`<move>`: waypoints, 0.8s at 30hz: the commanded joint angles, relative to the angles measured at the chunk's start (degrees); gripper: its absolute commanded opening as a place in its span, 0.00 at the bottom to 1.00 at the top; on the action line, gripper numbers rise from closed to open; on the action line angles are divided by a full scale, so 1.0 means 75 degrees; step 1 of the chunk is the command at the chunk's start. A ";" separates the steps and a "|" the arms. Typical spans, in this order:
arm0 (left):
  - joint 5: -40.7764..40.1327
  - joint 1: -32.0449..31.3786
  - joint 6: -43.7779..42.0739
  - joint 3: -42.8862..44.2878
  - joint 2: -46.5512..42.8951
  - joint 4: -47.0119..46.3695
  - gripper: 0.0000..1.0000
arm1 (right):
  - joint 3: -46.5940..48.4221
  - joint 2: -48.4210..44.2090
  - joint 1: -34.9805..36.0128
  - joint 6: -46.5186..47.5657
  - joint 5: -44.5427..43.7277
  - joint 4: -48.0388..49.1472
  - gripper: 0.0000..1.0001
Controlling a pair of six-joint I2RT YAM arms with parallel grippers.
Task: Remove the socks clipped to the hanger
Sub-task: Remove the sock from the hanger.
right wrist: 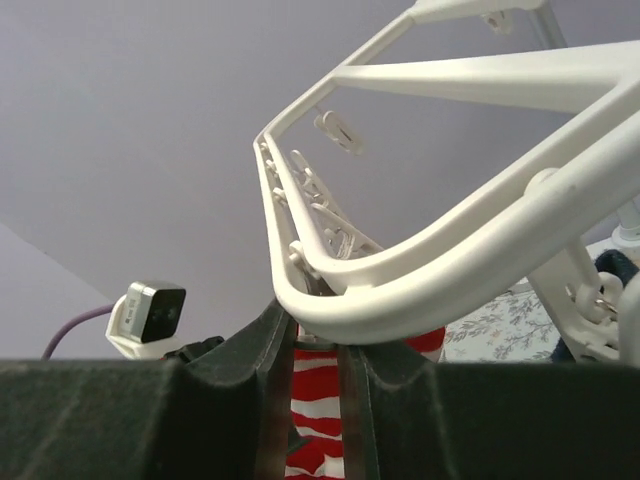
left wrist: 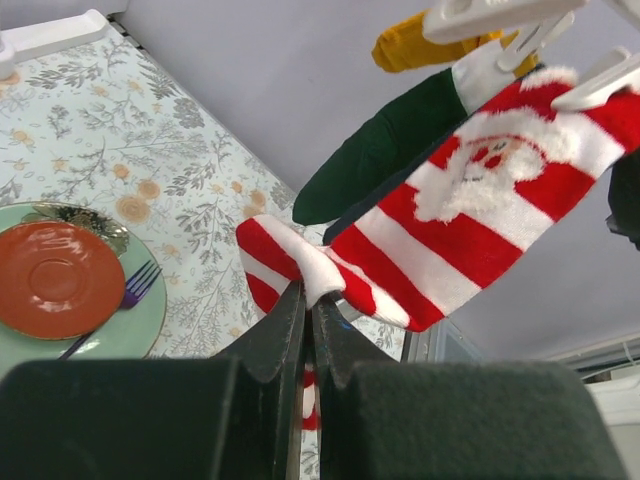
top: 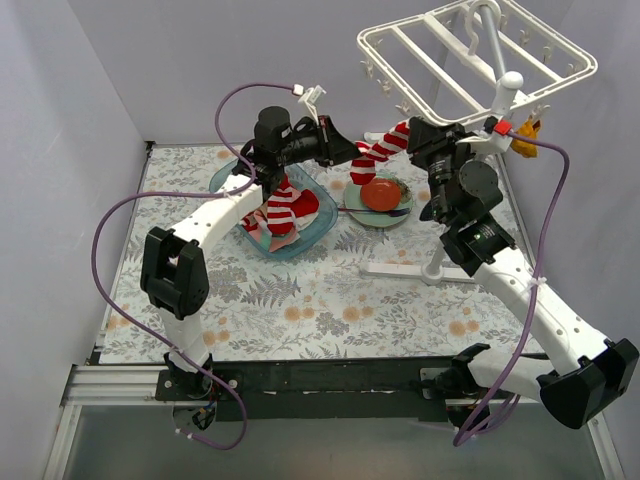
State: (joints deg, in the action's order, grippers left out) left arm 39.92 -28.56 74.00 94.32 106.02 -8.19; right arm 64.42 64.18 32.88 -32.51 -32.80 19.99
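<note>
striped sock (left wrist: 450, 240) pinched | right end effector (right wrist: 315, 340) grip hidden under hanger (right wrist: 400, 295)

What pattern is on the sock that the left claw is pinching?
The sock is red-and-white striped with a Santa face, clearest in the left wrist view.

- The left gripper (left wrist: 308, 300), jaws closed, pinches the foot of the striped sock (left wrist: 470, 230).
- That sock bears a Santa face and hangs from white clips (left wrist: 480, 15).
- A dark sock (left wrist: 385, 150) and a mustard sock (left wrist: 420, 45) hang behind it.
- A green plate (left wrist: 130, 325) at left holds a red saucer (left wrist: 55, 280) and a purple fork (left wrist: 135, 285).
</note>
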 commanded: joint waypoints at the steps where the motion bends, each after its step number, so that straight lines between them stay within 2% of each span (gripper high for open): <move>1: 0.0057 -0.0235 -0.0303 -0.0072 -0.0589 -0.0198 0.00 | 0.0773 0.0254 0.0045 0.0350 0.0470 -0.0309 0.25; 5: -0.0038 -0.0329 -0.0374 -0.0178 -0.0647 -0.0303 0.03 | 0.0984 0.0407 0.0045 0.0409 0.0541 -0.0556 0.24; 11: -0.0096 -0.0400 -0.0549 -0.0494 -0.0928 -0.0620 0.19 | 0.0926 0.0337 0.0045 0.0550 0.0728 -0.0626 0.23; 19: -0.0073 -0.0400 -0.1462 -0.1126 -0.1642 -0.0608 0.47 | 0.0540 0.0021 0.0045 0.0819 0.1220 -0.0696 0.22; 24: 0.0231 -0.0411 -0.2212 -0.1408 -0.2240 -0.0573 0.53 | 0.0411 -0.0190 0.0045 0.0901 0.1454 -0.0778 0.22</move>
State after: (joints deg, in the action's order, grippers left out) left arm 39.68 -31.42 63.81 84.68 95.90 -11.86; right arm 67.61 64.51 33.08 -28.03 -27.07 14.28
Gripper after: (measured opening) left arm 0.510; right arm 0.269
